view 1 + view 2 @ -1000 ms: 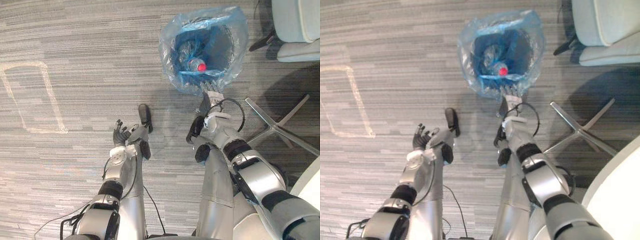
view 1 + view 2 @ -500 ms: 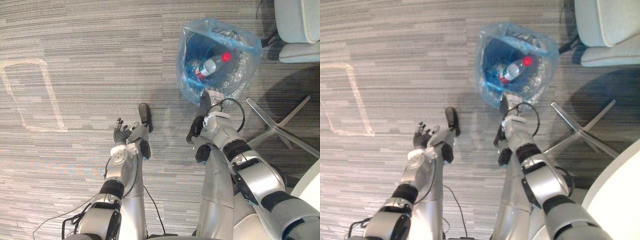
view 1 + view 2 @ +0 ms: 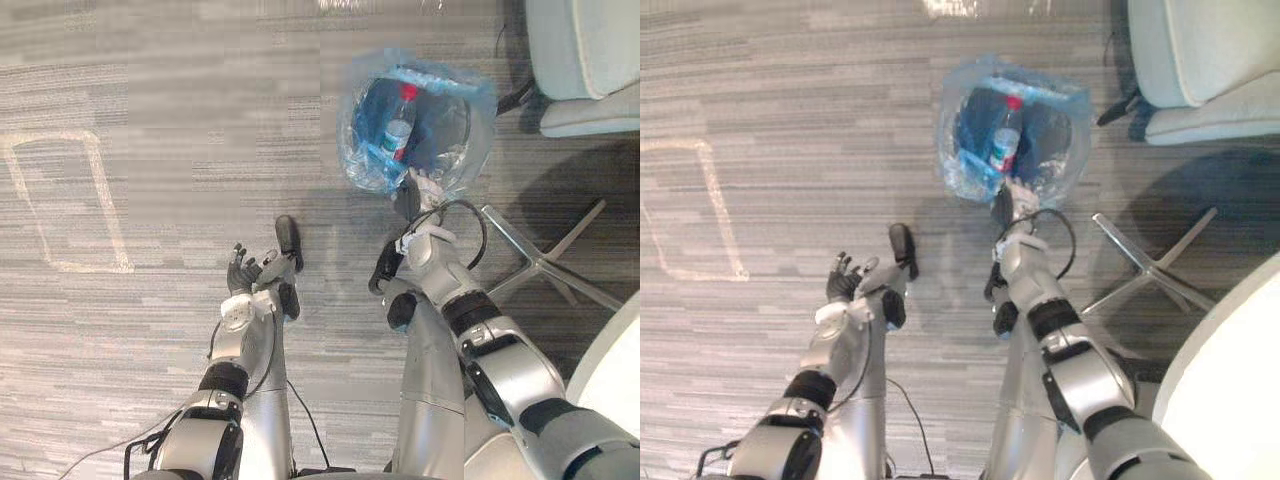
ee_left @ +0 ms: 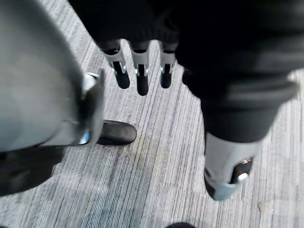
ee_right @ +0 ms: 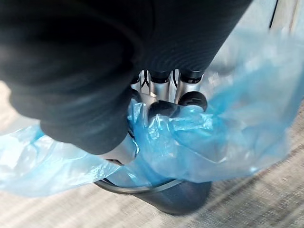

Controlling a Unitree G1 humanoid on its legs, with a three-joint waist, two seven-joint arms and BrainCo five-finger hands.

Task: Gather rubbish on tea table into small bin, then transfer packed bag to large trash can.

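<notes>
Blue bag (image 3: 366,168) lines the small dark bin (image 5: 173,202), just beyond the right hand (image 3: 416,195), whose fingers (image 5: 160,80) are clamped on its crinkled rim. Thin, soft, slippery film, likely light but tear-prone; a gathered bunch of rim looks the safest hold. A hard plastic bottle (image 3: 398,128) lies inside, past the fingers. Left hand (image 3: 246,272) hangs with fingers apart

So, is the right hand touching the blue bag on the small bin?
Touching. In the right wrist view the right hand pinches a fold of the blue bag just above the rim of the small bin.
</notes>
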